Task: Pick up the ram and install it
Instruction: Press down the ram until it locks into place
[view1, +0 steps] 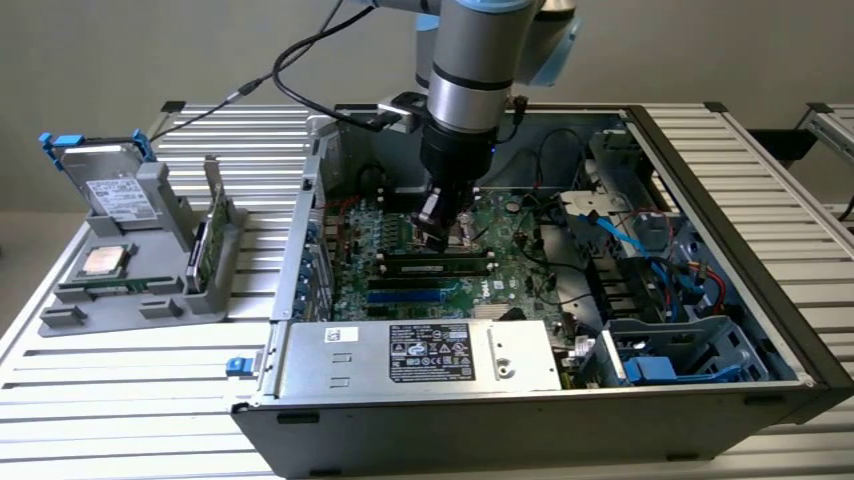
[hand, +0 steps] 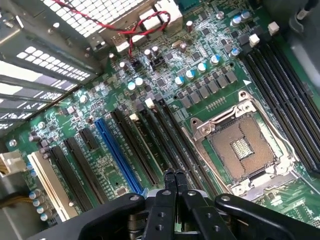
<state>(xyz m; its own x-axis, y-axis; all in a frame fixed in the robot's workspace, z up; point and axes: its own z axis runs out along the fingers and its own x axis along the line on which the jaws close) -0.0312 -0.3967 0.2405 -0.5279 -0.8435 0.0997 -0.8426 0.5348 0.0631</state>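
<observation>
- Slatted metal table (view1: 120, 400) under a plain grey wall, with an open computer case (view1: 747, 290) lying on it and its motherboard (view1: 521, 225) facing up.
- Reaching down into the case is the robot arm (view1: 481, 60), with the gripper (view1: 447, 232) hanging low over the board's middle.
- From the wrist view, the gripper (hand: 175, 181) has its two black fingertips (hand: 169, 176) pressed together with nothing between them.
- Just beneath the gripper, the ram (view1: 434, 266) lies lengthwise in one of the long slots, level with the board and apart from the fingers.
- Near the fingertips the wrist view shows a blue slot (hand: 116, 152) among black ones, and the bare processor socket (hand: 244, 149) beside them.
- Toward the exterior view's left, a grey holder (view1: 114, 300) on the table carries a square silver chip (view1: 104, 260) and an upright green card (view1: 207, 240).
</observation>
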